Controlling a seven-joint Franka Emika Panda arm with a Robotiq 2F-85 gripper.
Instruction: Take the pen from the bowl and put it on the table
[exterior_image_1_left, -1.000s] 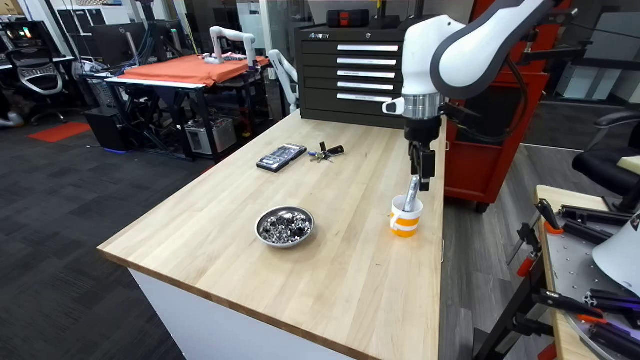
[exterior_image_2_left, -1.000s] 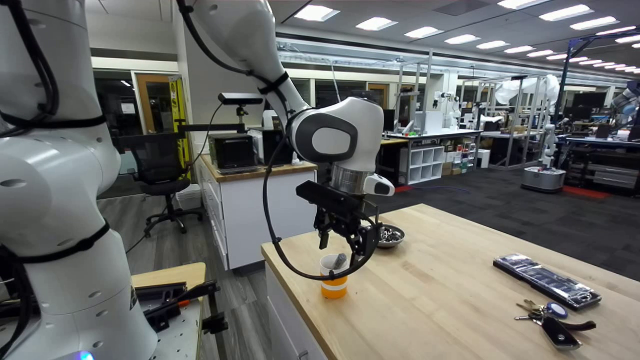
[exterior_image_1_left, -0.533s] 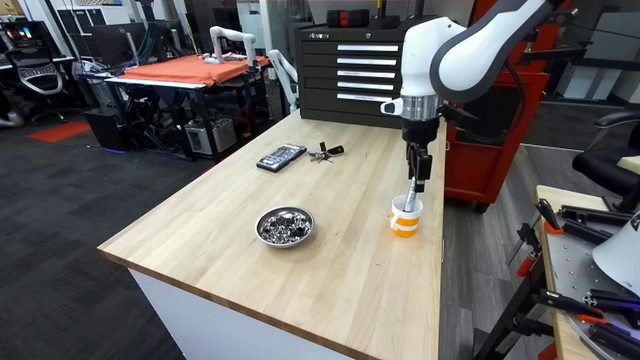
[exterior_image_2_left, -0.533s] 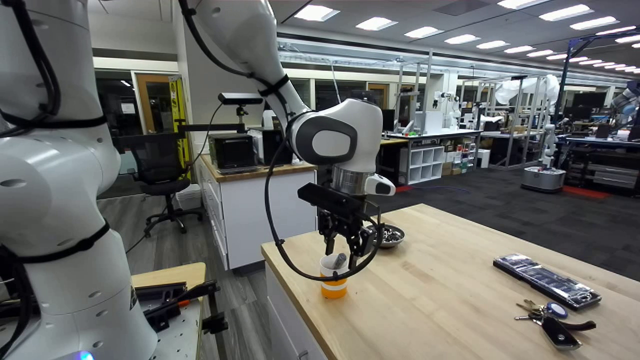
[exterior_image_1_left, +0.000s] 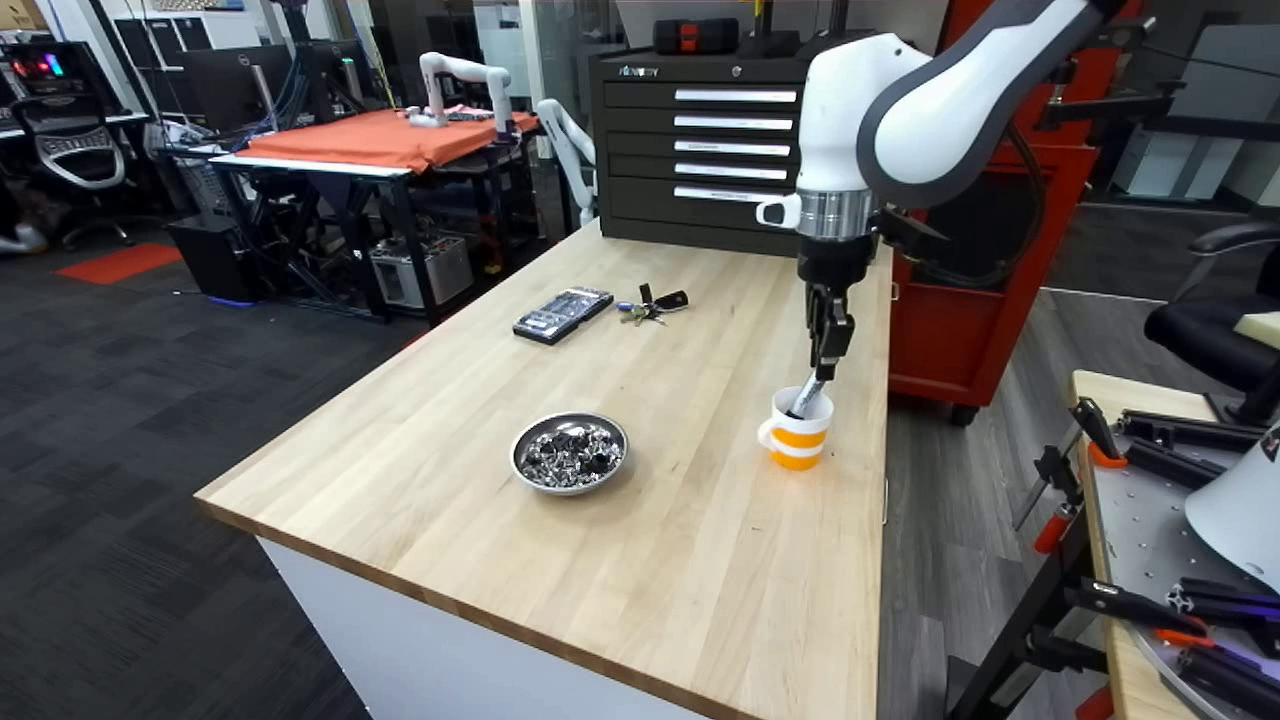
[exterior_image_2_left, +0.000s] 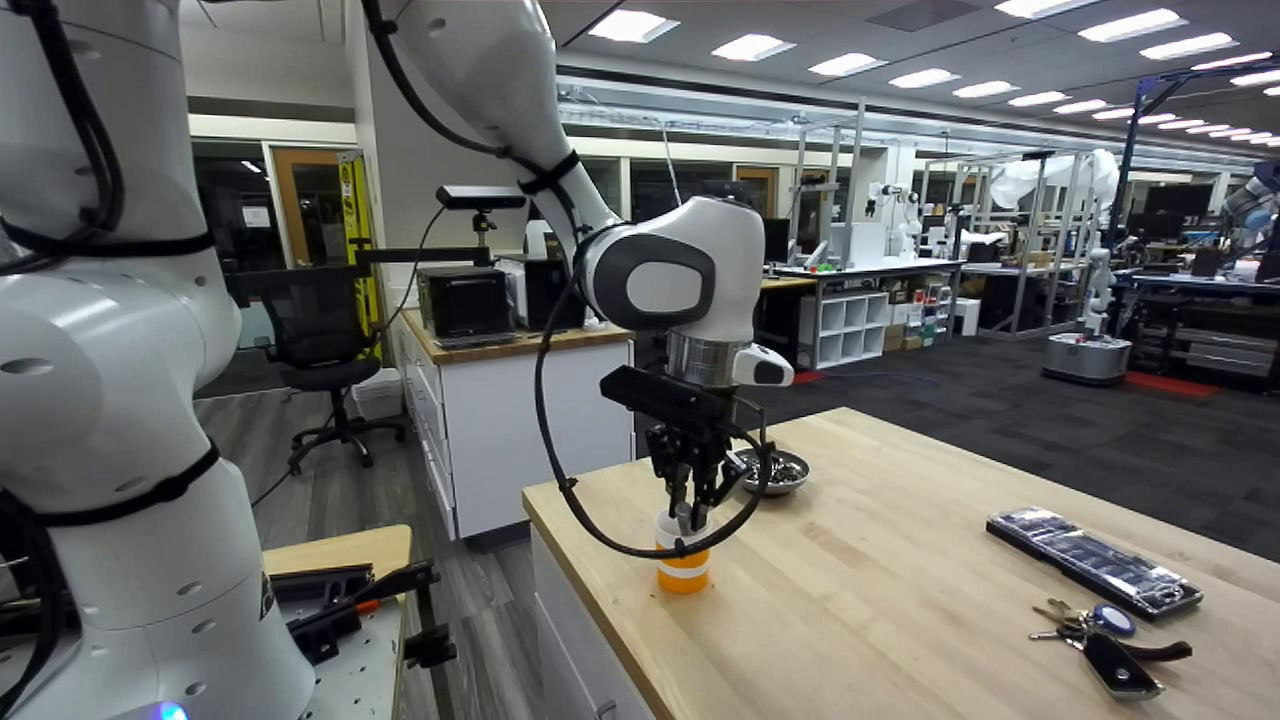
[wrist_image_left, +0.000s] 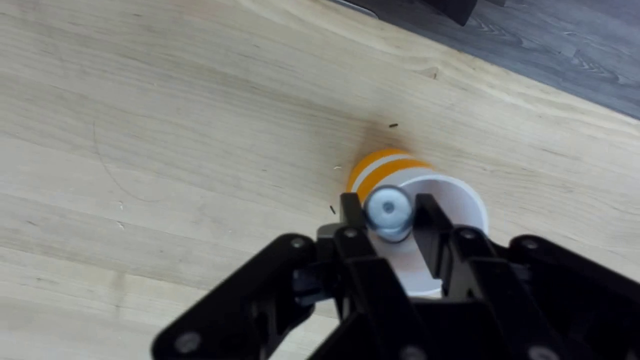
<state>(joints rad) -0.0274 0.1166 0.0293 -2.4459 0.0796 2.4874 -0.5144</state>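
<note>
The pen (wrist_image_left: 388, 212), a thick silver marker-like stick, leans in the bowl (exterior_image_1_left: 800, 440), an orange-and-white striped cup with a handle. In the wrist view my gripper (wrist_image_left: 388, 205) has its fingertips on either side of the pen's top end, still closing on it. Seen from an exterior view, the gripper (exterior_image_1_left: 824, 370) is just above the cup's rim and the pen's lower part is still inside. The cup looks slightly tilted there. It stands near one long edge of the wooden table (exterior_image_1_left: 680, 560).
A metal dish (exterior_image_1_left: 570, 470) of small shiny parts shares the table. Farther off lie a flat black case (exterior_image_1_left: 562, 315) and a bunch of keys (exterior_image_1_left: 645, 308). A dark drawer chest (exterior_image_1_left: 700, 150) stands at one end. The arm's cable (exterior_image_2_left: 600, 540) loops low by the cup.
The gripper has lowered and its fingers have come closer together around the pen. The cup has shifted a little toward the table's middle and turned, and the pen leans more.
</note>
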